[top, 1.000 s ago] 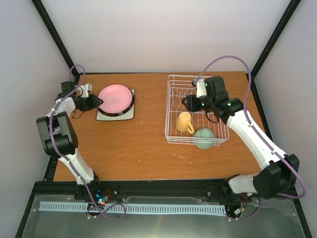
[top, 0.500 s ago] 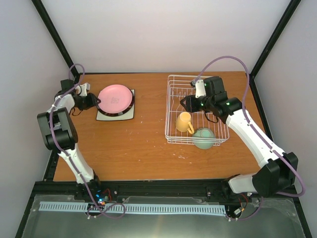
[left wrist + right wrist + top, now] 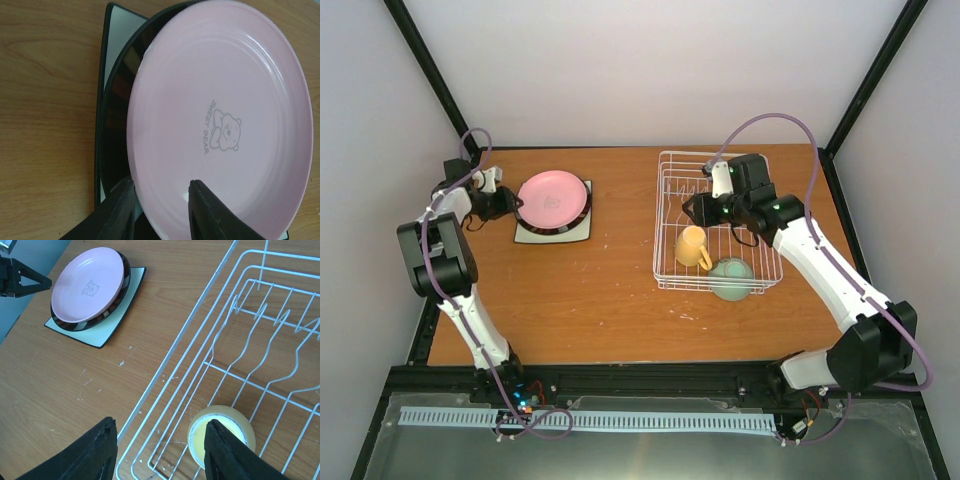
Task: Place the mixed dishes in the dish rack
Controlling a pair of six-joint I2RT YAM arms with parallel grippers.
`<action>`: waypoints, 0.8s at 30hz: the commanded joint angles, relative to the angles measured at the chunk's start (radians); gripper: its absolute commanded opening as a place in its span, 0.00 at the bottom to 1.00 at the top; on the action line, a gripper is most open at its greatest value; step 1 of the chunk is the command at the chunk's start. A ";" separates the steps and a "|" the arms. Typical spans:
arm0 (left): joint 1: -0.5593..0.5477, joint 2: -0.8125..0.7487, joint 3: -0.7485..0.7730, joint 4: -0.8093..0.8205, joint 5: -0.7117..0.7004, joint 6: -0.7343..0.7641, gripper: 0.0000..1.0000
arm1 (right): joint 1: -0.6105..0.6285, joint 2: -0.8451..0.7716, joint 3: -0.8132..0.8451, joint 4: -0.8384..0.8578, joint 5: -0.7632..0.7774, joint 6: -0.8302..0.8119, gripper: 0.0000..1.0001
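The pink round plate (image 3: pixel 553 196) lies on top of a black-rimmed round plate (image 3: pixel 117 115), which lies on the white square plate (image 3: pixel 575 232) at the table's far left. My left gripper (image 3: pixel 505 204) is open at the pink plate's (image 3: pixel 220 100) left rim, one finger under the rim and one over it. The white wire dish rack (image 3: pixel 658 215) holds the pale yellow mug (image 3: pixel 692 246) and the mint-green bowl (image 3: pixel 731 278). My right gripper (image 3: pixel 695 208) is open and empty above the rack, just beyond the mug (image 3: pixel 222 432). No mint-green plate shows.
The wooden table (image 3: pixel 600 290) lies between the plate stack and the rack. The rack's divider prongs (image 3: pixel 270 325) stand in its far half. Black frame posts (image 3: pixel 435 80) and grey walls close in the table's sides and back.
My left arm's elbow has swung a little away from the left wall, with its gripper still at the plate's rim. My right gripper has edged slightly left over the rack.
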 commanded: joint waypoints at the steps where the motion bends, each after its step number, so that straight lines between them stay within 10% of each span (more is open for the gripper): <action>1: 0.008 0.045 0.063 0.003 0.019 0.007 0.30 | -0.001 0.012 0.033 -0.003 -0.007 -0.012 0.48; 14: 0.008 0.096 0.055 0.025 0.034 0.008 0.26 | -0.002 0.033 0.060 -0.013 -0.005 -0.020 0.47; 24: -0.003 0.139 0.083 0.028 0.076 0.000 0.01 | -0.001 0.040 0.062 -0.013 -0.011 -0.018 0.47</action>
